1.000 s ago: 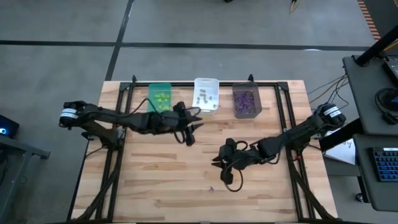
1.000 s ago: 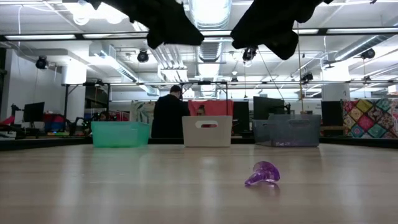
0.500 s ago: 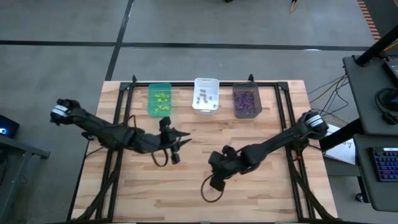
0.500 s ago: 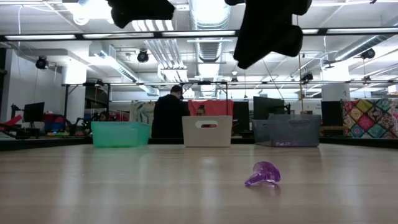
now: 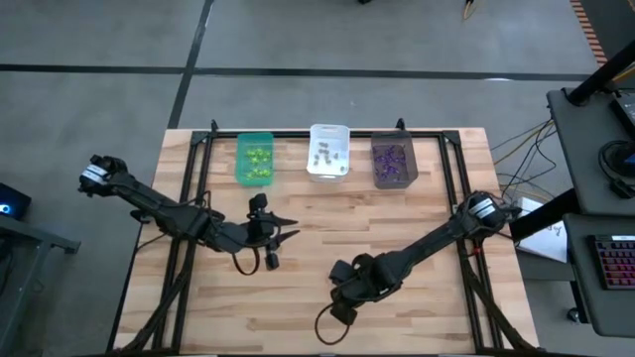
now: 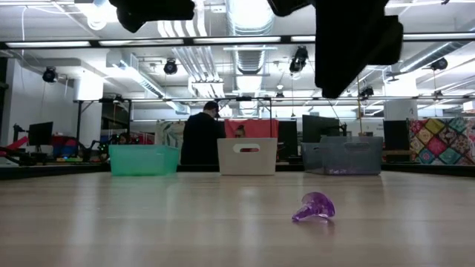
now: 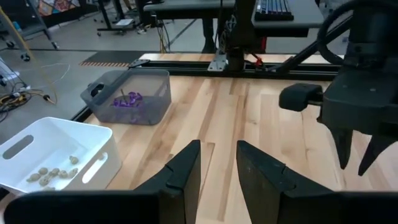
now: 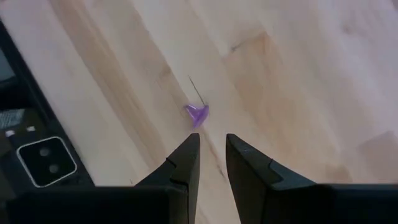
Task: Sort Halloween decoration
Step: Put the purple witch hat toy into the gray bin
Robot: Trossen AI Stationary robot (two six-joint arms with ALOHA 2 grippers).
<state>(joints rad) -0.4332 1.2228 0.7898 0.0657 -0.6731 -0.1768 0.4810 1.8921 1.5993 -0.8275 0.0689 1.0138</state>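
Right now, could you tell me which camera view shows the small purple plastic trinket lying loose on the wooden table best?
The low view: the small purple plastic trinket sits close and unobstructed. The right wrist view shows it from above, just beyond the end effector's fingers. I cannot find it in the high view or the left wrist view.

Bright, even overhead strip lighting; ceiling lamps (image 6: 249, 15) glare in low view. Table (image 6: 148, 222) foreground soft, shadows faint.

The right end effector (image 5: 340, 305) has moved toward the table's near edge, and now hangs over the lone purple trinket (image 8: 197, 114). The left end effector (image 5: 270, 260) has drawn back from the bins toward the table's middle.
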